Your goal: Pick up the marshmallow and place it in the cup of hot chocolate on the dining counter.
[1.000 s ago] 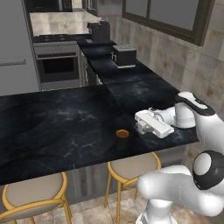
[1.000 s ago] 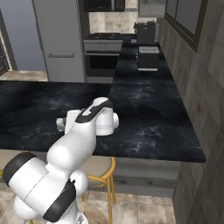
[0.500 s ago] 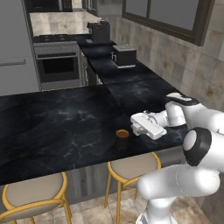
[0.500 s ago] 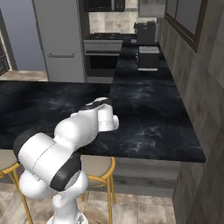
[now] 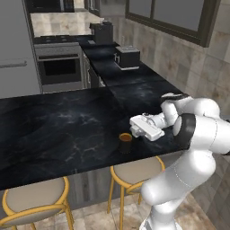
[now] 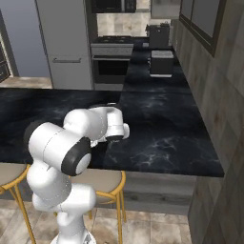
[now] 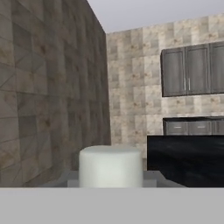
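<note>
**Marshmallow held above the dining counter, beside the mug**

We see our gripper [image 5: 136, 129] clamped on the marshmallow [image 7: 110, 166], a soft white block between the fingers. The hand hangs just right of the cup of hot chocolate [image 5: 126, 143], which stands near the front edge of the dining counter [image 5: 58, 130], above the stools [image 5: 133, 173].

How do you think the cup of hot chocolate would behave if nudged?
The cup of hot chocolate looks rigid and squat, so it probably slides rather than tips. It stands near the dining counter edge; a push might topple it off.
</note>
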Robot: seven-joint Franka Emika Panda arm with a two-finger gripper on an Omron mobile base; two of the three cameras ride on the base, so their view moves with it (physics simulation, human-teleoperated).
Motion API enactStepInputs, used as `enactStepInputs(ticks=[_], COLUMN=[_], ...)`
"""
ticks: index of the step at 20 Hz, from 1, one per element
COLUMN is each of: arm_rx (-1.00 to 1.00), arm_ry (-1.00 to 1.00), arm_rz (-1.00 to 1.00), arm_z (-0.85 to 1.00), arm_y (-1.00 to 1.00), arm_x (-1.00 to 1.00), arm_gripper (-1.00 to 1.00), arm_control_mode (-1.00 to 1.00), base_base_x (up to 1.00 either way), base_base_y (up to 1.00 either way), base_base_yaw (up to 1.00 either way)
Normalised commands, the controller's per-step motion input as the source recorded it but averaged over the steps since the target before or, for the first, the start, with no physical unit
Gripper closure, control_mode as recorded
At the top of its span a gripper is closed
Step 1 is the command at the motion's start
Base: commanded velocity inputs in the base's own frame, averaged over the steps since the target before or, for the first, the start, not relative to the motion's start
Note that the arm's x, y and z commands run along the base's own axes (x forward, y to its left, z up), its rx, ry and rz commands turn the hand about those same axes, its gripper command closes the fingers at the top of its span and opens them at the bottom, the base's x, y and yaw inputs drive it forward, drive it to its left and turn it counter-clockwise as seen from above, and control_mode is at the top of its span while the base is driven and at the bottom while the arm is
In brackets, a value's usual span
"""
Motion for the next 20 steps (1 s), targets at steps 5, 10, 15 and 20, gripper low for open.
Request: enactStepInputs(ticks=[5,10,15,20], arm_rx=[-0.02,-0.01,0.00,0.00], arm_ry=[0.00,0.00,0.00,0.00], arm_rz=[0.00,0.00,0.00,0.00], arm_z=[-0.26,-0.25,-0.21,-0.27], arm_y=[0.10,0.08,0.00,0.02], arm_x=[0.16,0.25,0.31,0.32], arm_gripper=[1.00,1.00,1.00,1.00], arm_control_mode=[-1.00,-1.00,-1.00,-1.00], base_base_x=[0.00,0.00,0.00,0.00], base_base_y=[0.00,0.00,0.00,0.00], base_base_yaw=[0.00,0.00,0.00,0.00])
